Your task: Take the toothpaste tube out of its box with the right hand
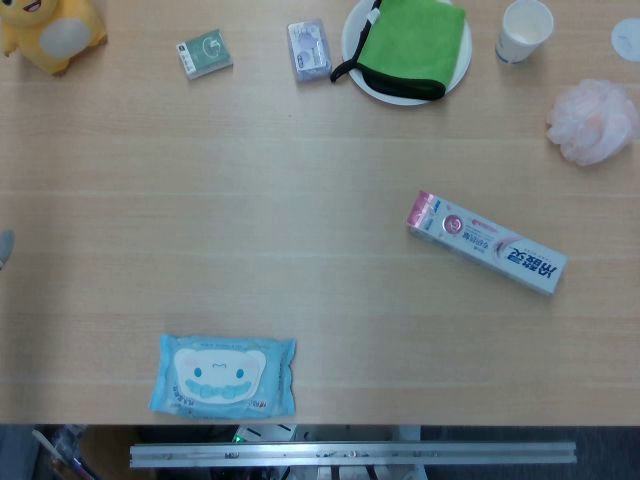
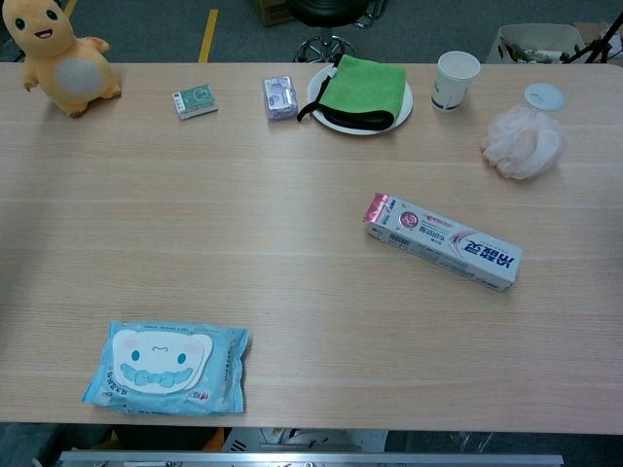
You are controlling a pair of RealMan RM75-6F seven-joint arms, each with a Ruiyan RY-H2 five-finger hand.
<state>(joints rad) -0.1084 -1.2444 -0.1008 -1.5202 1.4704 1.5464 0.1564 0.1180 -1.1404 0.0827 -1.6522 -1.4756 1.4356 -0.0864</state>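
The toothpaste box (image 1: pixel 487 243) (image 2: pixel 443 241) is long and white with a pink end. It lies flat on the table, right of centre, at a slant with its pink end toward the upper left. The tube itself is not visible, and the box ends look closed. Neither hand shows clearly in either view. A small grey shape (image 1: pixel 3 247) pokes in at the left edge of the head view, and I cannot tell what it is.
A blue wet-wipes pack (image 1: pixel 224 376) (image 2: pixel 165 369) lies near the front left. Along the far side stand a yellow plush toy (image 2: pixel 60 53), a green card box (image 2: pixel 195 100), a small packet (image 2: pixel 279 96), a plate with a green cloth (image 2: pixel 360 89), a paper cup (image 2: pixel 455 80) and a pink bath puff (image 2: pixel 524 142).
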